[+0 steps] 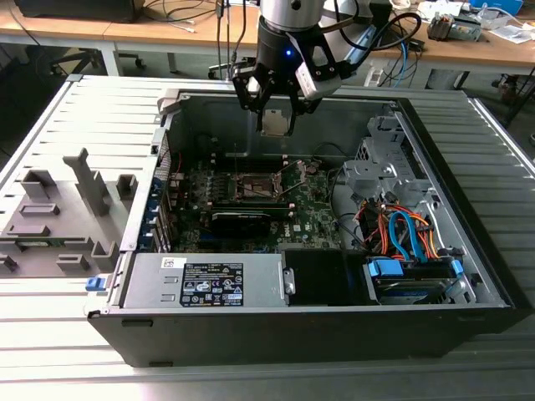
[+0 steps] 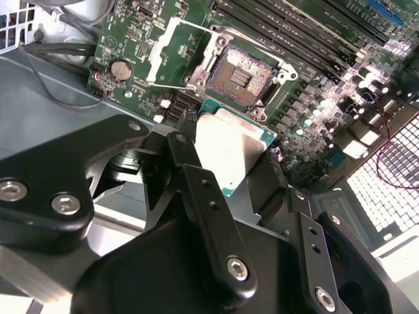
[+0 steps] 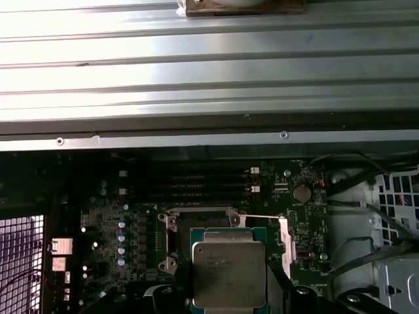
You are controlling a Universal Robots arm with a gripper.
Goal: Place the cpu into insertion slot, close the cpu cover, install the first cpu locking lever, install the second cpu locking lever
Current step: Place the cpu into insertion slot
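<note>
arm (image 1: 291, 12): silver-grey round wrist section, black collar under it with a small blue light (image 1: 288, 52). claw (image 1: 276, 113): matte black, bar-linkage fingers (image 2: 203, 203) with rows of small holes, silver socket-head screws (image 2: 237, 268) at the pivots. black cables (image 1: 351, 25) loop off the wrist, white tags (image 1: 306, 80) on the side

No print readable (power supply label (image 1: 213, 282) illegible)

Silver-grey cpu (image 3: 228, 275) w/ green edge, green board (image 3: 308, 226).
</note>
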